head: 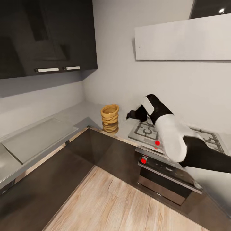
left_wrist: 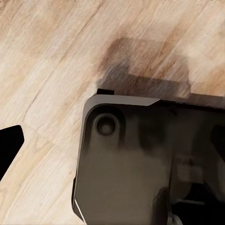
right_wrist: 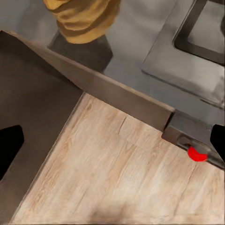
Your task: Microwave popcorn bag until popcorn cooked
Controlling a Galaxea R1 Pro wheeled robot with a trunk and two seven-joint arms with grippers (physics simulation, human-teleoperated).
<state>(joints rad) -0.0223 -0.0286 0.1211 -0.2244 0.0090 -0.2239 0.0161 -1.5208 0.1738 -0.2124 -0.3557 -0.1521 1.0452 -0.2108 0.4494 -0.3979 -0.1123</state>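
Golden-brown and crumpled, the popcorn bag is standing upright on the countertop, in the corner of the L, with the gas hob just beside it. From the head view, the right arm is reaching over the hob, and the right gripper is hanging near the bag but apart from it. It is gripping nothing, though how wide its jaws are standing I cannot tell from that dark shape.

In the left wrist view, the camera is looking down at the wood floor and at a dark part of the robot's base. Two dark fingertips are showing at opposite edges. The left claw's opening is wide.

In the right wrist view, the bag is sitting ahead past the counter edge, with the oven's red knob off to one side. Two dark fingertips are showing at opposite edges (wide apart, I judge, so the claw is spread and empty).

The step in hand is the approach. Doing it well calls for bringing the fingers level with the bag's middle, straddling it, and closing gently, since soft paper may crush or tip.
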